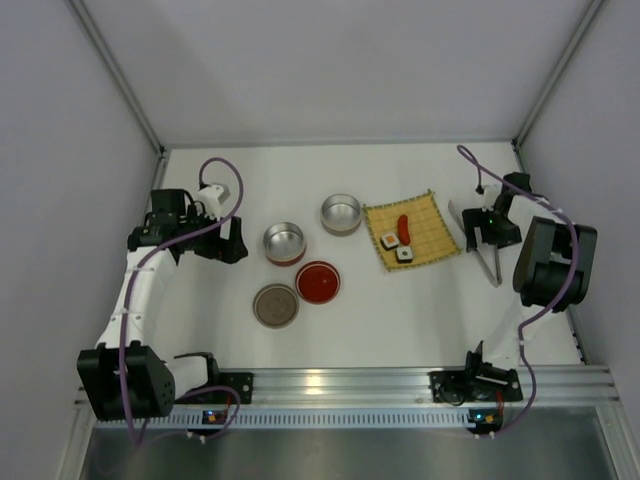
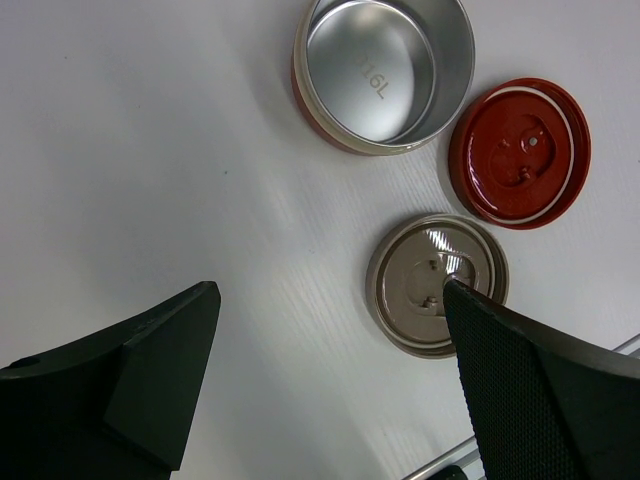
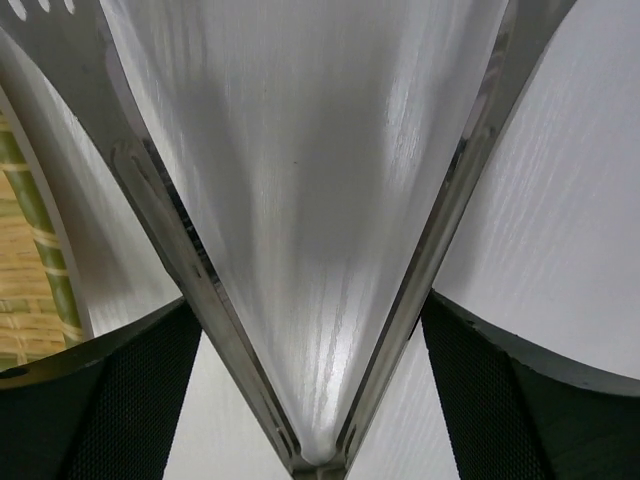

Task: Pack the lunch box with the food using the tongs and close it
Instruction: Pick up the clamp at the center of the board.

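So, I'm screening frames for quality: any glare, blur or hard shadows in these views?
Top external: sharp, evenly lit, soft shadows, a bright glint on the metal rail. Left wrist: crisp; reflections inside the steel bowl. Right wrist: the tongs fill the frame with streaky reflections; the bamboo mat at the edge looks soft.
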Available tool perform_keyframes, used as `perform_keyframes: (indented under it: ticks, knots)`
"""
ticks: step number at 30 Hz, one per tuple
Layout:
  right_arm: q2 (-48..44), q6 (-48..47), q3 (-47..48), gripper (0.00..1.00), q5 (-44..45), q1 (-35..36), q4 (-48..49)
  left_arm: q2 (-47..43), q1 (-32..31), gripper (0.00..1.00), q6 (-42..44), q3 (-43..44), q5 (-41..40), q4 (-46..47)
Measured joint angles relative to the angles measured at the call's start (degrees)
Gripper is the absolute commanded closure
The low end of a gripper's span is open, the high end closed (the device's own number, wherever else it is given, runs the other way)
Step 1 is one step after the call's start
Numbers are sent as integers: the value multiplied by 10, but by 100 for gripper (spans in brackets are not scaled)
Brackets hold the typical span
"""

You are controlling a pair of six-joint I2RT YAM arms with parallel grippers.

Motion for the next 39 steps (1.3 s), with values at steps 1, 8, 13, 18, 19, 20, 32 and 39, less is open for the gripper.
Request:
perform_keyframes:
  ticks: [1,8,13,18,19,20,32,39]
  knots:
    - [2,2,2,20,-1,0,3,3,0,2,0,0,0,1]
    - [4,4,2,51,-11,0,25,16,0,2,-11,1,2,9]
    - [3,4,2,54,-20,-1,27,21,0,2,-16,4,4,13]
    - [-8,3,2,54,-50,-8,6,23,0,2,-17,9,6,16]
    - [-14,3,3,54,-56,-10,-1,23,0,2,-18,9,7,16]
    - [-23,2,4,54,-62,-13,-10,23,0,2,-18,9,7,16]
    - [-89,-21,82,53,-109,-24,-100,23,0,2,-28,9,12,16]
    - [-116,-38,93,55,-131,-31,-158,23,0,2,-28,9,12,17]
